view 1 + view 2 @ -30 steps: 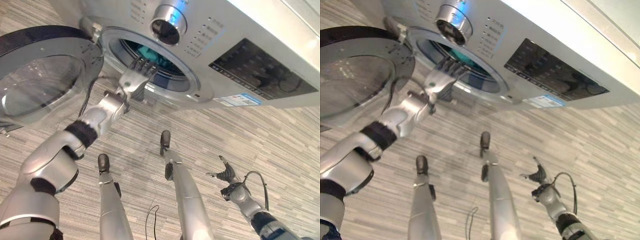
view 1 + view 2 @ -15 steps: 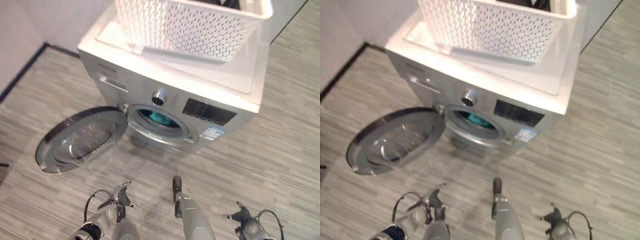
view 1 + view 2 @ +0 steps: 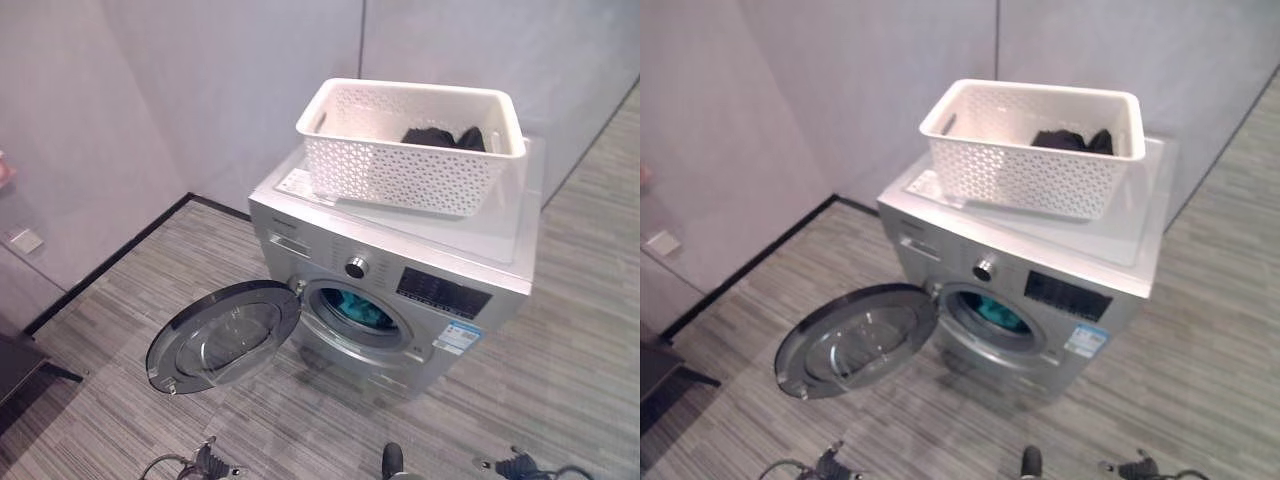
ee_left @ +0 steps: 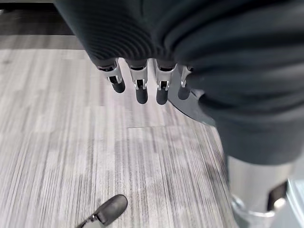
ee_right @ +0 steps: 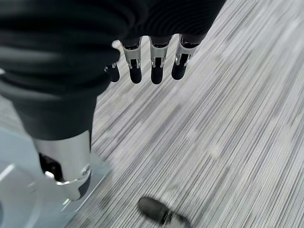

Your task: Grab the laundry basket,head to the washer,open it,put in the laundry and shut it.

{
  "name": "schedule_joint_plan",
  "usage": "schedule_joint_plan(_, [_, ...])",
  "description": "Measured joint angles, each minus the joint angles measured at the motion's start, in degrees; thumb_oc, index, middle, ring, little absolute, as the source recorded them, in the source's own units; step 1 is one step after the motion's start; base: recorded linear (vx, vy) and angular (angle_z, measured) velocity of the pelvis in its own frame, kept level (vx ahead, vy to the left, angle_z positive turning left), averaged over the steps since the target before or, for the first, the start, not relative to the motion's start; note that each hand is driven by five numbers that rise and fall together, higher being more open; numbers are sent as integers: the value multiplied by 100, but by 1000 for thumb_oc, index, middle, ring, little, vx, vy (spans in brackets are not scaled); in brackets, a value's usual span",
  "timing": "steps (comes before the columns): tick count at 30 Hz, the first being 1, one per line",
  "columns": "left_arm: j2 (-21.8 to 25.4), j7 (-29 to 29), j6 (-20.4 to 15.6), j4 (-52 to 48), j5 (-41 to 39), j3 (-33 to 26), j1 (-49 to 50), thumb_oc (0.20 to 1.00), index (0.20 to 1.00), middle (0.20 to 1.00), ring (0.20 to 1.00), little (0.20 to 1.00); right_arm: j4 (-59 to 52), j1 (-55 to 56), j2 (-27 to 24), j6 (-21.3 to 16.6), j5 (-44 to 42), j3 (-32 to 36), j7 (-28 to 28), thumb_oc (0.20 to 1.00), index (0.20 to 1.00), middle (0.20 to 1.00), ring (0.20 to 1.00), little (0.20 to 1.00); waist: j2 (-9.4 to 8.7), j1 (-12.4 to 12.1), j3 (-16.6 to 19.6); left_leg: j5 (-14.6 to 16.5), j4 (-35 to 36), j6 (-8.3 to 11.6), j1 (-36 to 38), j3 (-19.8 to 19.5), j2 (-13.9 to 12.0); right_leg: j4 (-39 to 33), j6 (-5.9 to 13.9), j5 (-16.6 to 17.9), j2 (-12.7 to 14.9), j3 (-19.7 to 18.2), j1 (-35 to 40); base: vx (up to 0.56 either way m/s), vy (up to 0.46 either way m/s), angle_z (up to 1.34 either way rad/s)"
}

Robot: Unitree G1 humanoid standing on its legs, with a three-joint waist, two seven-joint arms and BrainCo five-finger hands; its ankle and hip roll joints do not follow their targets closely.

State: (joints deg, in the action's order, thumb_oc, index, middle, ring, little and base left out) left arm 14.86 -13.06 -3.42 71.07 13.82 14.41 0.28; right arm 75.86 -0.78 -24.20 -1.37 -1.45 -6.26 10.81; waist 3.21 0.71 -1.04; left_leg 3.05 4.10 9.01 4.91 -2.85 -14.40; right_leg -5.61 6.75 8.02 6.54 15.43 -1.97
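The silver washer (image 3: 440,300) stands against the grey wall with its round door (image 3: 225,335) swung wide open to its left. Teal laundry (image 3: 360,310) lies inside the drum. On the washer's top sits the white perforated laundry basket (image 3: 400,170) with a dark garment (image 3: 445,137) in its far right end. My left hand (image 3: 210,462) hangs low in front of the door, well short of it. Its fingers (image 4: 137,88) are straight and hold nothing. My right hand (image 3: 515,465) hangs low at the washer's right, its fingers (image 5: 152,66) straight and empty.
Grey walls with a dark baseboard (image 3: 110,260) close off the corner behind and left of the washer. A dark object (image 3: 20,365) juts in at the left edge. Striped grey floor (image 3: 580,350) spreads in front and to the right.
My left hand has drawn back from the drum opening to my side. The camera has lifted and pulled back, bringing the whole washer and basket into view.
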Motion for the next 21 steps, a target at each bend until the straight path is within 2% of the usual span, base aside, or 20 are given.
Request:
schedule_joint_plan(8, [-145, 45, 0, 231, -31, -20, 227, 1000, 1000, 1000, 1000, 1000, -74, 80, 326, -2, 54, -484, -107, 1000, 1000, 1000, 1000, 1000, 25, -197, 193, -19, -10, -26, -90, -304, 5, -1, 1, -13, 25, 256, 133, 44, -44, 18])
schedule_joint_plan(12, [-167, 71, -8, 335, -26, -53, 241, 1000, 1000, 1000, 1000, 1000, -186, 113, 380, -16, 48, -500, -113, 1000, 1000, 1000, 1000, 1000, 42, -290, 219, -18, -28, -29, -94, -305, 3, -1, -3, -15, 37, 251, 140, -15, -2, 1])
schedule_joint_plan(14, [-156, 71, -1, 434, -27, -78, 226, 1000, 1000, 1000, 1000, 1000, -199, 151, 384, -25, -11, -385, -109, 1000, 1000, 1000, 1000, 1000, -13, -290, 218, -65, -208, -7, -213, -271, 41, -1, 1, -10, 82, 266, 111, -114, 37, 13])
schedule_joint_plan(15, [-147, 69, 10, 451, -28, -80, 125, 1000, 1000, 1000, 1000, 1000, -208, 176, 372, -46, -28, -279, -97, 1000, 1000, 1000, 1000, 1000, -102, -247, 156, -52, -491, -36, -462, -165, 132, 0, 8, 17, 184, 380, 91, -42, 47, 34])
schedule_joint_plan(17, [-137, 64, 11, 449, -26, -95, 64, 1000, 1000, 1000, 1000, 1000, -115, 175, 369, -64, -180, -170, -103, 1000, 1000, 1000, 1000, 1000, -168, -214, 109, -43, -518, -57, -506, 129, 125, 2, 9, 33, 245, 425, 80, 18, 46, 19])
schedule_joint_plan(18, [-131, 63, 15, 454, -22, -132, 74, 1000, 1000, 1000, 1000, 1000, -113, 160, 359, -58, -245, -170, -96, 1000, 1000, 1000, 1000, 1000, -190, -210, 115, -53, -469, -50, -477, 316, 92, 1, 18, 39, 250, 393, 66, 39, 55, -16])
schedule_joint_plan(19, [-71, 73, 26, 506, 4, -184, 100, 1000, 1000, 1000, 1000, 1000, -133, 166, 371, -61, -277, -173, -98, 1000, 1000, 1000, 1000, 1000, -290, -166, 136, -99, -360, 22, -392, 507, 113, 2, 50, 61, 298, 293, 22, 45, 58, -30])
schedule_joint_plan(21, [72, 96, 29, 637, 39, -188, 93, 1000, 1000, 1000, 1000, 1000, -296, 196, 374, -69, -415, -134, -107, 1000, 1000, 1000, 1000, 1000, -426, -103, 132, -152, -241, 45, -292, 747, 150, 1, 68, 115, 339, 148, -49, 44, 80, -37])
